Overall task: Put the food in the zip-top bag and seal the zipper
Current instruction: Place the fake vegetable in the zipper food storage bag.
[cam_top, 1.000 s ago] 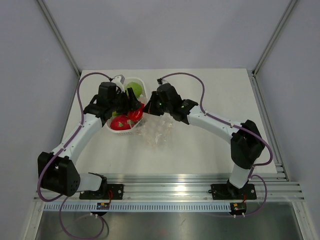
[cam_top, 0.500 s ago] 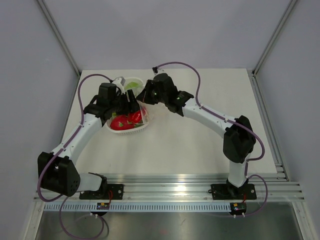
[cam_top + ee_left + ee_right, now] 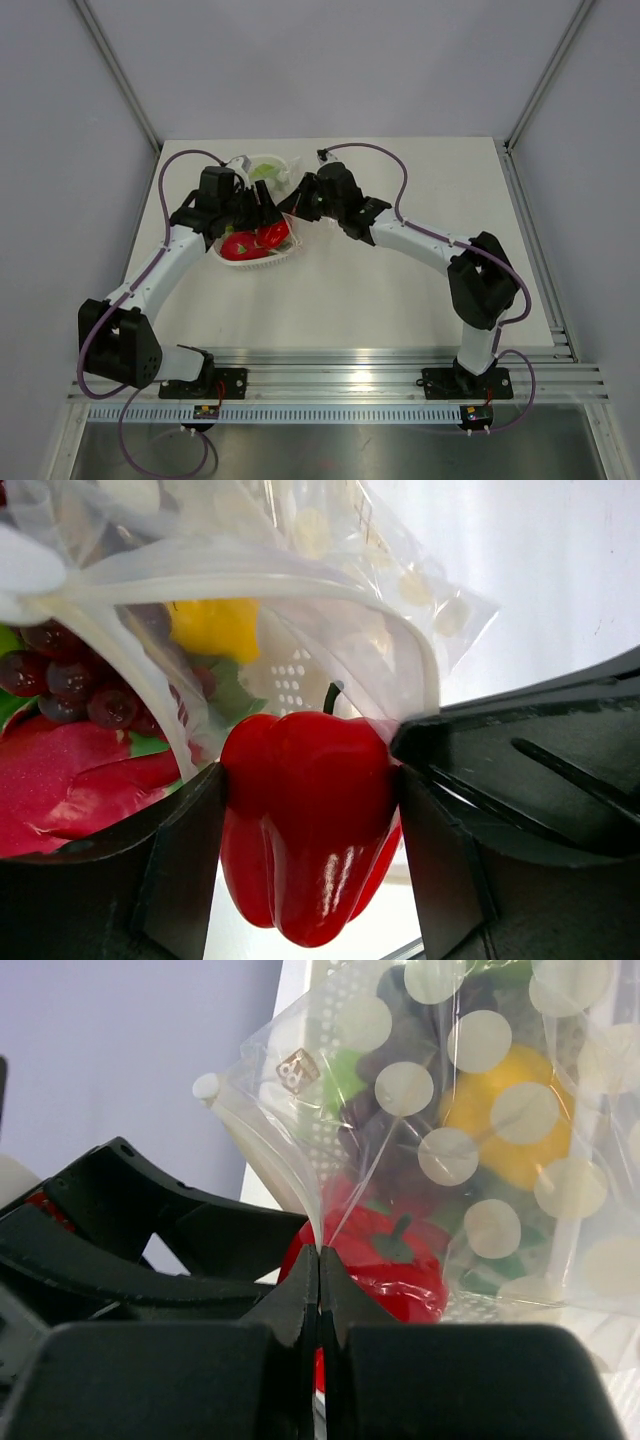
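Clamped on a red toy pepper (image 3: 305, 820): the left gripper (image 3: 262, 216), jaws apart by the pepper's width, one black finger (image 3: 170, 880) pressed to each glossy side, stem upward. Held just at the open mouth of the zip-top bag (image 3: 480, 1110), with the pale zipper (image 3: 250, 572) arching over and behind it; whether already past the rim, impossible to tell.

Pinched together on one edge of that same mouth: the right gripper (image 3: 320, 1260), fingertips meeting with only thin dotted film between them, lifting the pouch.

Seen through the crinkled plastic: a dark grape bunch (image 3: 60, 675), a yellow piece (image 3: 215, 625) and a slice of green, with the perforated wall of a white basket (image 3: 290, 675) behind. Inside the pouch or merely lying in the basket beyond it, not clear. To the left of the pepper, another red piece (image 3: 60, 790).

From above: both arms converging over the basket at the far left of the pale table (image 3: 400, 300), grippers just beside each other, bag hanging between them above the basket's right rim.
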Available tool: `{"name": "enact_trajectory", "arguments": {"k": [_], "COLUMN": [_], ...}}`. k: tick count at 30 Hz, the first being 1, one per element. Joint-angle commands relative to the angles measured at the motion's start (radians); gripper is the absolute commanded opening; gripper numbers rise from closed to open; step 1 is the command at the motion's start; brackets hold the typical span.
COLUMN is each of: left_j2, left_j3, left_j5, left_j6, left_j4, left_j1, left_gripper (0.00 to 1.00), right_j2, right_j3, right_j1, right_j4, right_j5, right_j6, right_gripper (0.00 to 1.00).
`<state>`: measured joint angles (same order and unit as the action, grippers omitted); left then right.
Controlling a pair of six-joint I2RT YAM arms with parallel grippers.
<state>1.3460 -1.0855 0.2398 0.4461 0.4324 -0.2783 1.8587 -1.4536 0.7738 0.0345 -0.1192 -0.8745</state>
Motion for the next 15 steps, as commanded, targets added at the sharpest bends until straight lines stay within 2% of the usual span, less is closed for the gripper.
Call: {"name": "enact_trajectory", "arguments": {"k": [1,10,15], "left_j2": [-0.007,-0.007,0.001], "left_j3": [-0.001,-0.008,-0.03], "left_j5": [-0.01,-0.062,-0.02], "left_j6": [0.028,0.062,0.08], "left_j4": [-0.101,-0.109,-0.118], "left_j1": [0.001,0.001,0.001], "left_gripper": [0.38,0.37,0.4], "right_j2": [-0.081,-0.113,-0.104], "right_j3": [0.022,0.047,0.064], "right_j1": [0.012,0.015,0.015], "right_j4": [0.084,0.081,0.09], "right_j5": [-0.089,-0.131,-0.135], "right_j6": [-0.073,-0.15,-0.181], "right_gripper": [0.0,0.0,0.0]}}
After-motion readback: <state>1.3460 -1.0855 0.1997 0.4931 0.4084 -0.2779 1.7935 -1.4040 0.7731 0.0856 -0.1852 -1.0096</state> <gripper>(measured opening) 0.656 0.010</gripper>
